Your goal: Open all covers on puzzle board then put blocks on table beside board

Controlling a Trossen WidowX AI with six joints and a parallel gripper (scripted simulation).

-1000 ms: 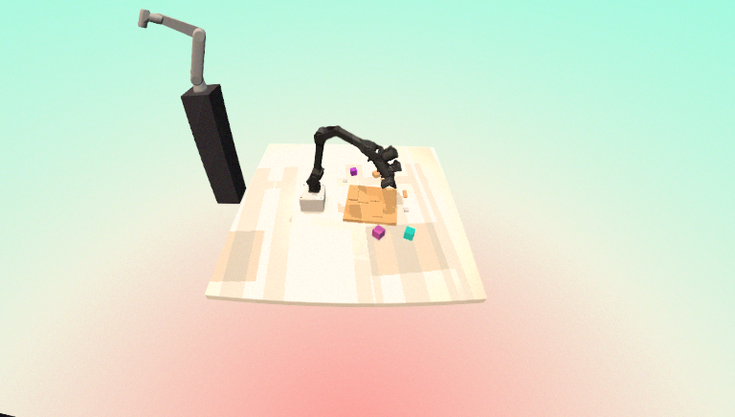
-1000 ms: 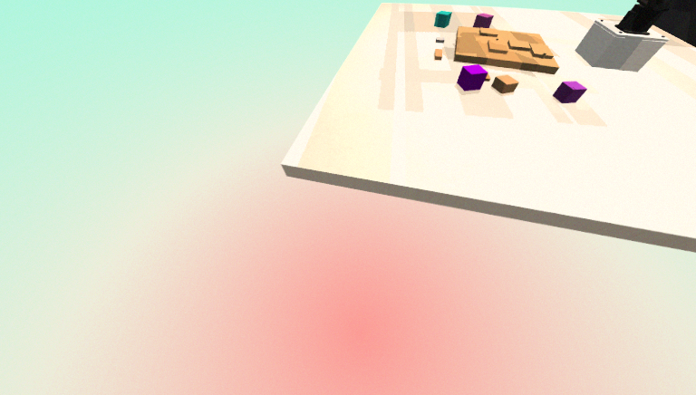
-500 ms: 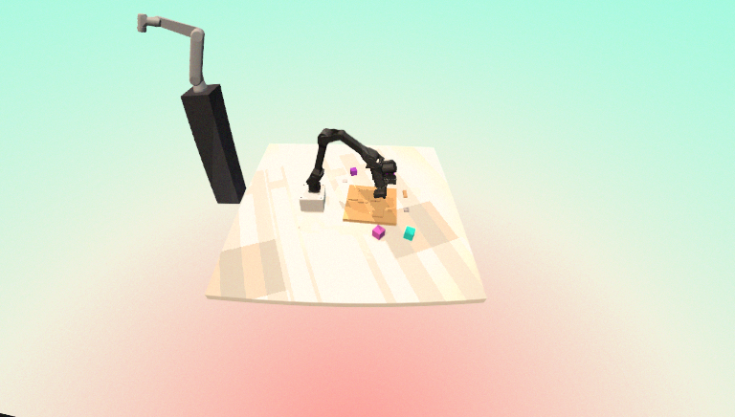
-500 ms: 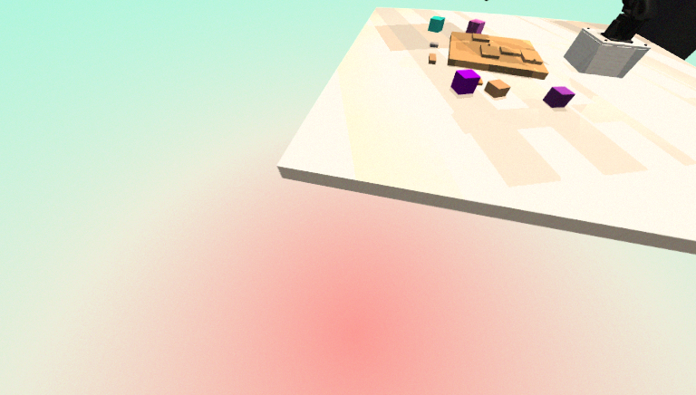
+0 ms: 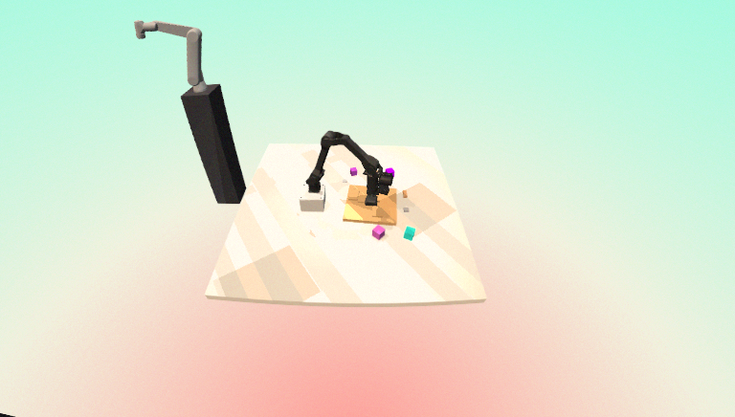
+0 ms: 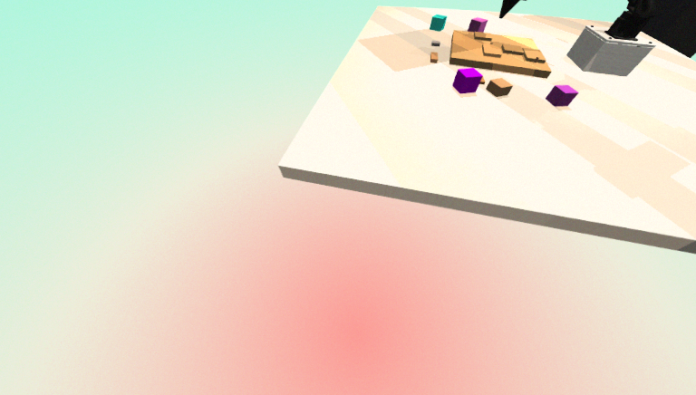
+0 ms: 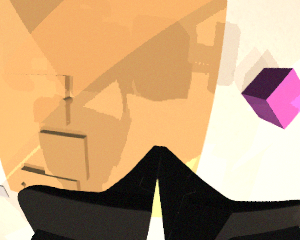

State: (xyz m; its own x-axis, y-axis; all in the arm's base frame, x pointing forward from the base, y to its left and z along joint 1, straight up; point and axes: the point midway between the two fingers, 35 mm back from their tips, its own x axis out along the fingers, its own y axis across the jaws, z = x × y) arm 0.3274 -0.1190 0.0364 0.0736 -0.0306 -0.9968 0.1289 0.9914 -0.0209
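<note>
Gripper: the black gripper is closed, its fingertips meeting, with nothing between them; it points down above the board, apart from it.
Puzzle board: the orange board lies flat on the white table, near the arm's grey base.
Covers: four raised flat pieces show on the board in the exterior view, among them a square cover; whether each is open cannot be told.
Magenta cube: one magenta cube rests on the table just beside the board.
Teal cube: the teal cube rests on the table, off the board.
Purple cubes: a bright purple cube and a darker purple cube rest on the table, apart from each other.
Brown block: the brown block sits between those two.
</note>
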